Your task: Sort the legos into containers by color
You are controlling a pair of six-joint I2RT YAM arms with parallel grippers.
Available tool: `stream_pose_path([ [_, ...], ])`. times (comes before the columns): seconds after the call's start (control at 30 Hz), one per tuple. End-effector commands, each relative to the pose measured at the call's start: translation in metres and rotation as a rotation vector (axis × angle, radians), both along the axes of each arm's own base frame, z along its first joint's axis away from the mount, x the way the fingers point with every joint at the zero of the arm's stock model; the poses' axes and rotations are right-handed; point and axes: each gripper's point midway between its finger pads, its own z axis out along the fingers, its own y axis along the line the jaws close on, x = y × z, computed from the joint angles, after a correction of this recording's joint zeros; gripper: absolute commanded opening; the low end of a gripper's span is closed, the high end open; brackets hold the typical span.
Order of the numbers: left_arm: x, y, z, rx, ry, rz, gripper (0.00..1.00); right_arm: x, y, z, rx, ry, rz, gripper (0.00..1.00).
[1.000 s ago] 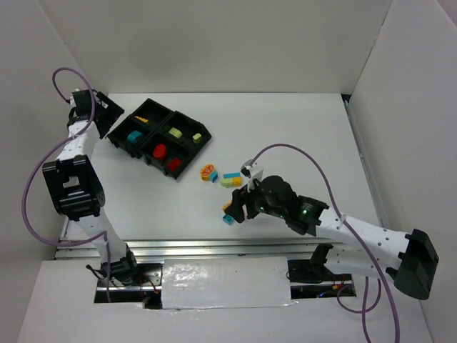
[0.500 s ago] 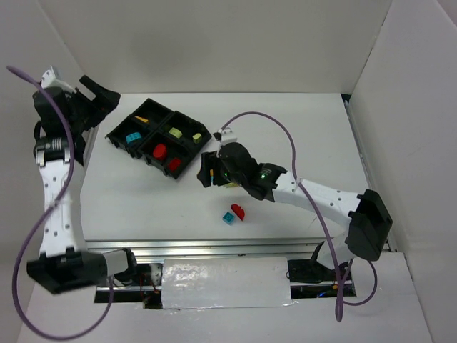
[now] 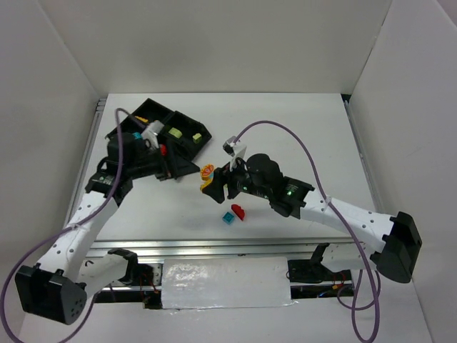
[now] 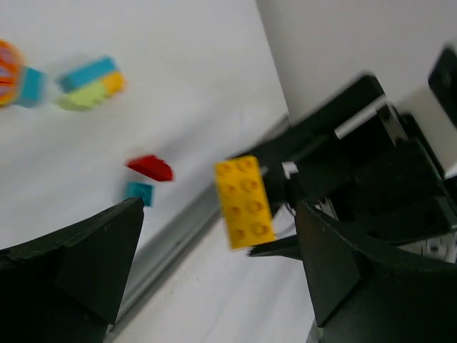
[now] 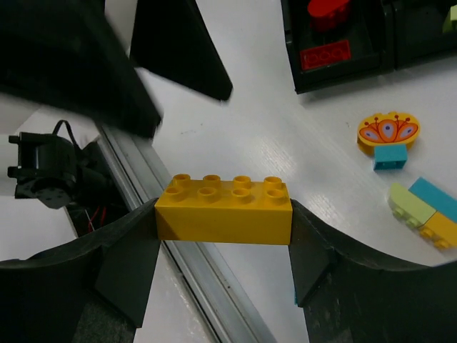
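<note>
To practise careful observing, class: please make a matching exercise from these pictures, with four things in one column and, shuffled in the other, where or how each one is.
Things
1. yellow brick
2. red flat brick
3. flower-printed piece
4. left fingers

Place or state
A. in a compartment of the black tray
B. spread wide, holding nothing
C. clamped between the right fingers
D. lying on the white table, outside the tray

Pairs: 1-C, 2-A, 3-D, 4-B

White table [image 3: 300, 128], black tray [image 3: 178, 114] far left, red brick [image 3: 238, 211] beside teal brick [image 3: 228, 217] near front edge
</note>
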Motion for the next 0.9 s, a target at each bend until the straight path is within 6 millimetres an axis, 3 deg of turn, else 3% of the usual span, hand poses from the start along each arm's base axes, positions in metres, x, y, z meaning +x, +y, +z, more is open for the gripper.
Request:
stream_pose_path([
  [0.0, -0.014, -0.048, 0.039, -0.058, -0.114, -0.134, 1.00, -0.002, 0.001, 0.028, -0.001, -0.121, 0.056, 0.00],
  [0.1, -0.010, -0.059, 0.023, -0.085, -0.056, -0.160, 1.00, -0.002, -0.010, 0.026, -0.022, -0.130, 0.021, 0.00],
  [0.27, -0.014, -0.074, 0.017, -0.099, -0.042, -0.200, 1.00, -0.007, -0.024, 0.033, -0.007, -0.160, 0.002, 0.00],
  [0.43, -0.021, -0.095, -0.005, -0.073, 0.017, -0.264, 0.93, -0.009, -0.031, 0.046, 0.039, -0.195, -0.020, 0.00],
  [0.57, -0.029, -0.107, -0.001, -0.091, -0.002, -0.306, 0.85, 0.004, -0.038, 0.045, 0.025, -0.198, -0.106, 0.00],
  [0.7, -0.039, -0.117, 0.009, -0.122, -0.028, -0.369, 0.70, 0.015, -0.039, 0.040, 0.003, -0.199, -0.157, 0.00],
  [0.8, -0.045, -0.122, 0.015, -0.162, -0.036, -0.416, 0.64, 0.018, -0.034, 0.036, -0.011, -0.196, -0.151, 0.00],
  [0.87, -0.049, -0.125, 0.018, -0.183, -0.038, -0.449, 0.66, 0.021, -0.031, 0.036, -0.017, -0.193, -0.155, 0.00],
])
